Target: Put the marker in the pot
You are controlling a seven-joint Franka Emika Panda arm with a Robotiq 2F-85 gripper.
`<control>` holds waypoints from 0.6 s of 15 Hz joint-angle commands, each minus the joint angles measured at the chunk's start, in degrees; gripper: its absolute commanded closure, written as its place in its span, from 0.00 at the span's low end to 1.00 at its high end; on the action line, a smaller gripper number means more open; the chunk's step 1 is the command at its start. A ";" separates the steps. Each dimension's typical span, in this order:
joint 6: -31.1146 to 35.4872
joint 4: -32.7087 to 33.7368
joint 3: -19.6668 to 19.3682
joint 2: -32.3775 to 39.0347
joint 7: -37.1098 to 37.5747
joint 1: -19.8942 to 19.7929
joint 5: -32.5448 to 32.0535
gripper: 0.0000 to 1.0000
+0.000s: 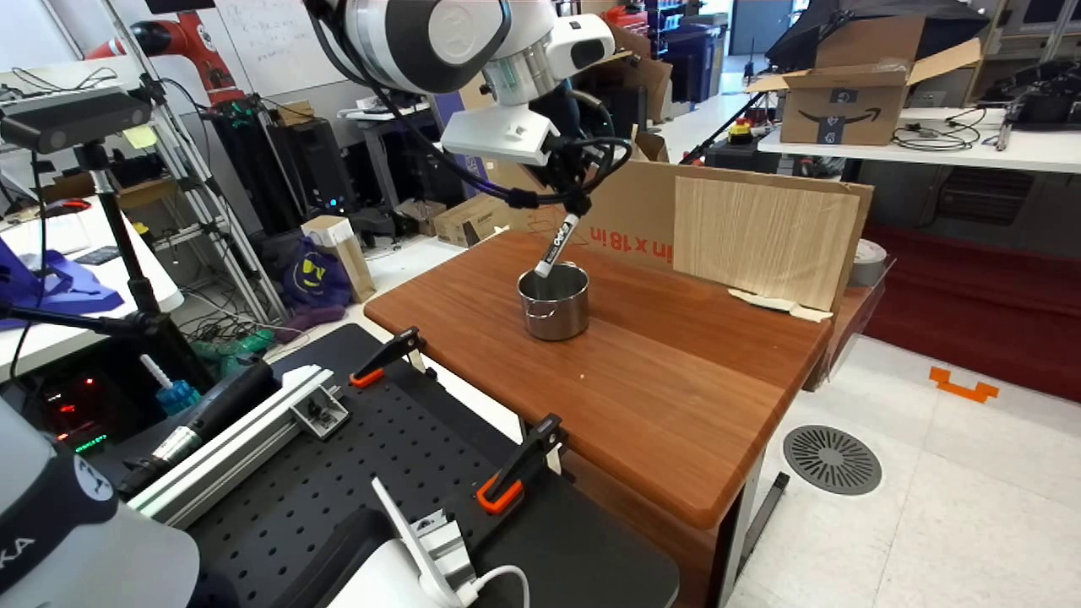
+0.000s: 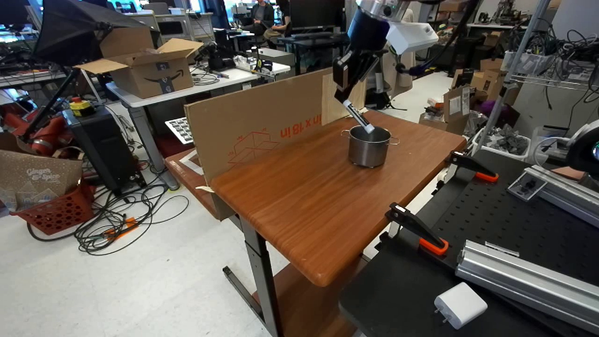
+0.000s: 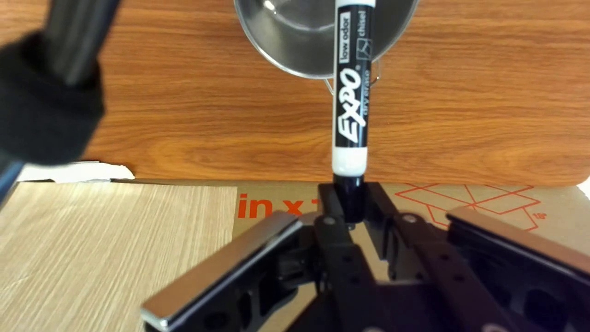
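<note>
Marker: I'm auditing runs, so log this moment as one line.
end effector: gripping marker; pot: on table; marker: tilted, lower end at pot mouth; release: pending

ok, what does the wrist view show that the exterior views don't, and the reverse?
Wrist view only: legible "low odor" and "chisel" wording on the marker.
Exterior views only: the pot at full height, standing on the table; the black-and-orange clamps; the open box with an arrow logo.
All share: the gripper holding the marker, at least part of the pot and table, the cardboard panel and the pale wood-grain sheet.
</note>
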 commanded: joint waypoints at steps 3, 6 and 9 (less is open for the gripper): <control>4.27 0.55 -4.67 3.46 3.58 2.88 -6.87 0.95; 3.89 1.03 -5.85 5.00 4.07 4.01 -8.95 0.95; 3.72 1.48 -6.04 6.25 3.89 4.84 -9.81 0.95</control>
